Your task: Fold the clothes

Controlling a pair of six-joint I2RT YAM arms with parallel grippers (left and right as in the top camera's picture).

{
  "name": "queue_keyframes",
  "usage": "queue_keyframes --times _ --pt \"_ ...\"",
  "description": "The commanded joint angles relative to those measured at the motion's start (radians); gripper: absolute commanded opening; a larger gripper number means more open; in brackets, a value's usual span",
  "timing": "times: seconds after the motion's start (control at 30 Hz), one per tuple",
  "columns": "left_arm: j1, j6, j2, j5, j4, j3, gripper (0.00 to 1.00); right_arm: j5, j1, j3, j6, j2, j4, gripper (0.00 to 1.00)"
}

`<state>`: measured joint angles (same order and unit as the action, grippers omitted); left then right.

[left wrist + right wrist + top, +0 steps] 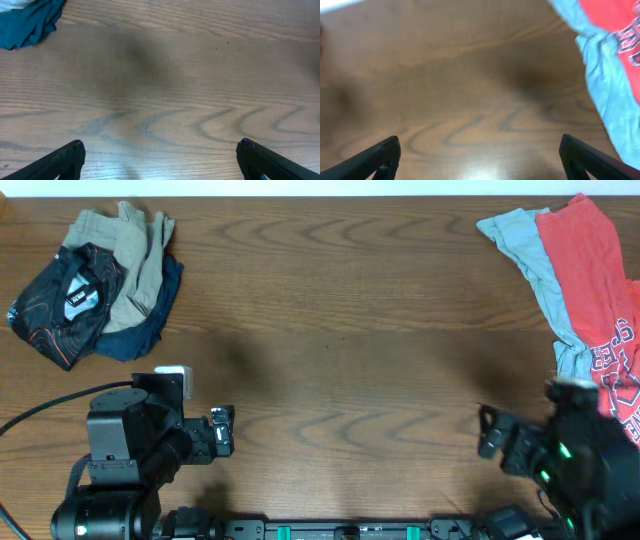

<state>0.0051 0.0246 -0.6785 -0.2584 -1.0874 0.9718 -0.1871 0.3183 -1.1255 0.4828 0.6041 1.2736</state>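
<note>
Both arms sit at the near edge of the table point(340, 310) and neither touches any cloth. The left gripper point(222, 430) has its jaws spread to full width and carries nothing; only bare wood lies between its fingers. The right gripper point(487, 432) is equally wide and equally empty.

The black jersey point(65, 300) lies crumpled well ahead of the left gripper and off to its left. It rests against the khaki shorts point(135, 255) and the navy garment point(150, 330). The red T-shirt point(595, 270) and the light blue T-shirt point(530, 255) lie ahead of the right gripper, to its right.

Folding has not begun, so the step in hand appears to be the fetch. The next move likely calls for the left arm to reach forward and leftward, pinch the jersey alone without snagging the shorts, and draw it onto the bare wood between the grippers for spreading flat.
</note>
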Motion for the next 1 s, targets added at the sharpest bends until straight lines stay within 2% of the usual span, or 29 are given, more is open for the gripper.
queue_keyframes --times 0.0,0.23,0.5,0.77,0.87,0.93,0.97 --pt "0.003 -0.013 0.0 0.009 0.004 -0.013 0.98 -0.022 -0.057 0.041 -0.051 -0.092 -0.029 0.99" --pt "0.003 -0.013 0.0 0.009 0.004 -0.013 0.98 0.111 -0.187 0.323 -0.253 -0.345 -0.293 0.99" --pt "0.003 -0.013 0.0 0.009 0.004 -0.013 0.98 0.162 -0.276 0.701 -0.263 -0.6 -0.667 0.99" --pt "0.003 -0.013 0.0 0.009 0.004 -0.013 0.98 0.202 -0.302 0.964 -0.269 -0.599 -1.088 0.99" --pt "0.003 -0.013 0.0 0.009 0.004 -0.013 0.98 0.203 -0.302 1.074 -0.329 -0.599 -1.282 0.99" --pt "0.003 -0.013 0.0 0.009 0.004 -0.013 0.98 0.202 -0.302 1.122 -0.365 -0.599 -1.347 0.99" --pt "0.003 -0.013 0.0 0.009 0.004 -0.013 0.98 0.204 -0.302 1.12 -0.399 -0.599 -1.325 0.99"
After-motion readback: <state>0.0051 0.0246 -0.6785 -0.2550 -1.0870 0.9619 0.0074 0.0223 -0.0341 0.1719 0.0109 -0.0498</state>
